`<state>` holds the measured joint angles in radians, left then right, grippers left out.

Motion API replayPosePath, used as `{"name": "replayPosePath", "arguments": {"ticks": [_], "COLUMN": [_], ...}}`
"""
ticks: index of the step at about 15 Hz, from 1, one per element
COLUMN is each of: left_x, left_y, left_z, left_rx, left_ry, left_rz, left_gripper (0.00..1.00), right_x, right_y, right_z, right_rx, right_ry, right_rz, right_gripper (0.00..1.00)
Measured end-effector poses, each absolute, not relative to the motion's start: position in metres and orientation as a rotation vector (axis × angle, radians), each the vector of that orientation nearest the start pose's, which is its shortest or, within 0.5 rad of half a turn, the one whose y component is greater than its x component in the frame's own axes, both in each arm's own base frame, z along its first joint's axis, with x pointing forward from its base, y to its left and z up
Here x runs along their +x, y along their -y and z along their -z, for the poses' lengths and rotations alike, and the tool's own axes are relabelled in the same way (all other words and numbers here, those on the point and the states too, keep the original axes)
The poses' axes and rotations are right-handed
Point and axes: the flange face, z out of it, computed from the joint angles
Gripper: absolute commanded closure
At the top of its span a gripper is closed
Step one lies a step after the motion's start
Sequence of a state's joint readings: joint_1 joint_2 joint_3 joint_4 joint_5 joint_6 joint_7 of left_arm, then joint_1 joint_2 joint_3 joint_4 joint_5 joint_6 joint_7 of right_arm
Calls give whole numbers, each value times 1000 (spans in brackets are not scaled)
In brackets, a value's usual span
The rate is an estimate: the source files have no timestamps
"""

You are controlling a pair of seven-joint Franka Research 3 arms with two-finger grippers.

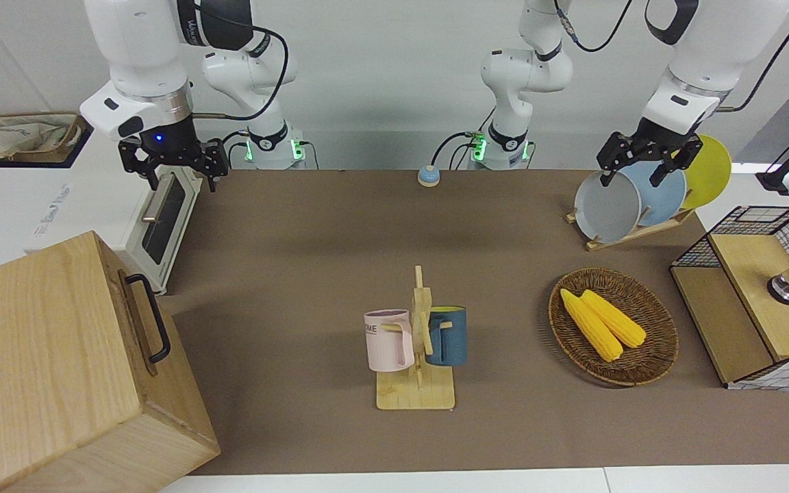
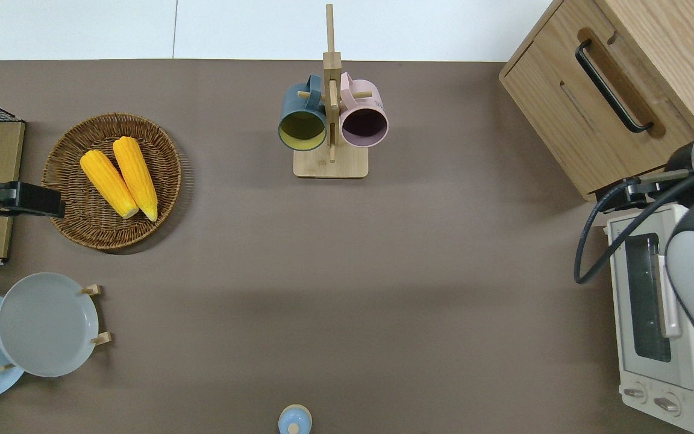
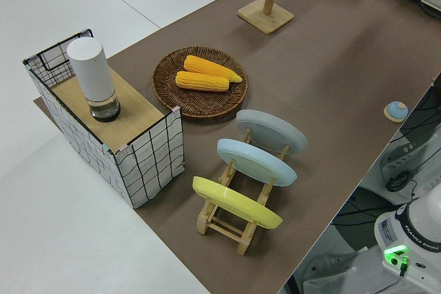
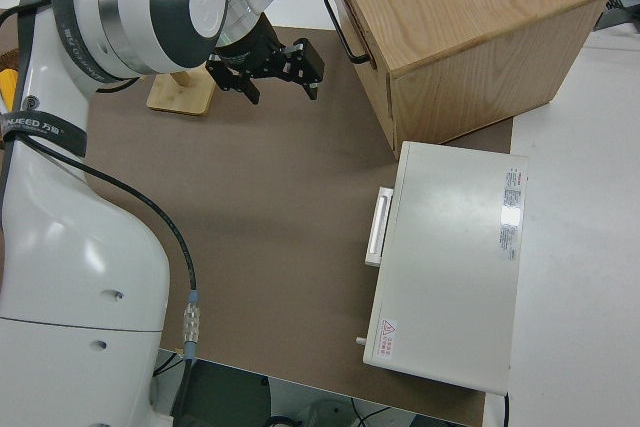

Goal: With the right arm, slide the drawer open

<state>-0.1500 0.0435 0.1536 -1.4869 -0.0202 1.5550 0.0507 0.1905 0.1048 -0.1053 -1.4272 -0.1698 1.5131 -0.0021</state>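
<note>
The drawer (image 1: 135, 322) is the front panel of the large pale wooden cabinet (image 1: 45, 356) at the right arm's end of the table; it is shut flush. Its black bar handle (image 2: 612, 87) also shows in the right side view (image 4: 345, 22). My right gripper (image 1: 175, 171), with the blue light, is open and empty, up in the air. In the overhead view (image 2: 618, 196) it is over the gap between the cabinet (image 2: 672, 36) and the white toaster oven (image 2: 642, 301), apart from the handle. It also shows in the right side view (image 4: 282, 82). My left arm is parked, its gripper (image 1: 641, 174) open.
The toaster oven (image 1: 161, 219) stands nearer to the robots than the cabinet. A mug stand (image 1: 416, 342) with two mugs is mid-table. A basket (image 1: 661, 342) with two corn cobs, a plate rack (image 1: 631, 198) and a wire-mesh box (image 1: 750, 301) are toward the left arm's end.
</note>
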Motion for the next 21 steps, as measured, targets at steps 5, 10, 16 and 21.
{"name": "replayPosePath", "arguments": {"ticks": [5,10,16,21], "left_x": [567,567,567,567], "left_y": [2,2,2,2], "left_z": [-639,-639,-639,-639], "left_rx": [-3153,-3153,-3153,-3153], "left_ry": [-75,-76,-75,-75], "left_rz": [40,40,40,40], "left_gripper": [5,5,2,5], "right_x": [590,604,629,651], "right_y": [-58,-77,-116,-131], "right_z": [-625,-612,-585,-562], "right_rx": [-3436,-3554,-3741,-3844], "right_ry": [252,388,703,969], "right_rz": [46,104,230,373], "right_gripper": [13,13,13,13]}}
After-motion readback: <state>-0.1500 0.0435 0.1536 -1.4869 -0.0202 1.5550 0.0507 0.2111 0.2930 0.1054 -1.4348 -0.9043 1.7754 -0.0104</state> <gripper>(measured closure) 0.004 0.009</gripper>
